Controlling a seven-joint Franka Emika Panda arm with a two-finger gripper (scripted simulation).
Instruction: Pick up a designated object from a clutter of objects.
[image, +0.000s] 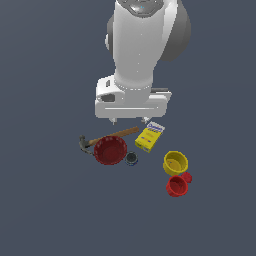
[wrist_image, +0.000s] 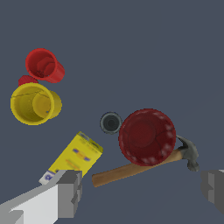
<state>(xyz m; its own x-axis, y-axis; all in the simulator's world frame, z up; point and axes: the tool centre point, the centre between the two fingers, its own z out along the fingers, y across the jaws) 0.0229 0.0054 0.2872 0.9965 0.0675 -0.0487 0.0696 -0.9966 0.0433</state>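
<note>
1. Gripper (image: 131, 120) hangs above the clutter, jaws spread wide and holding nothing; in the exterior view only two short fingertips (image: 114, 120) poke out below the white hand, the rest is hidden by the arm body.
2. Wrist view: both fingers (wrist_image: 70, 192) cut off by the frame edge, the second one barely in.
3. Red cup (image: 176, 186) sits on the dark surface (image: 50, 210), well apart from the gripper, at about 4 o'clock from the red bowl (image: 110, 150) in the exterior view. Upright, mouth up.
4. Yellow cup (image: 175, 162) just at 12 o'clock of the red cup, rims close or touching, cannot tell which.
5. Tiny red blob (image: 187, 176) tucked between the two cups, mostly hidden; shape not readable. In the wrist view it is only a sliver (wrist_image: 26, 80).
6. Hammer (image: 120, 134): handle partly covered by the bowl's rim, head sticks out at the bowl's 9 o'clock.
7. Dark can (image: 131, 158) just beside the bowl at 4 o'clock, too small for detail.
8. Yellow box (image: 150, 137) lies flat at the bowl's 2 o'clock, label unreadable; one corner is hidden by a finger in the wrist view.
</note>
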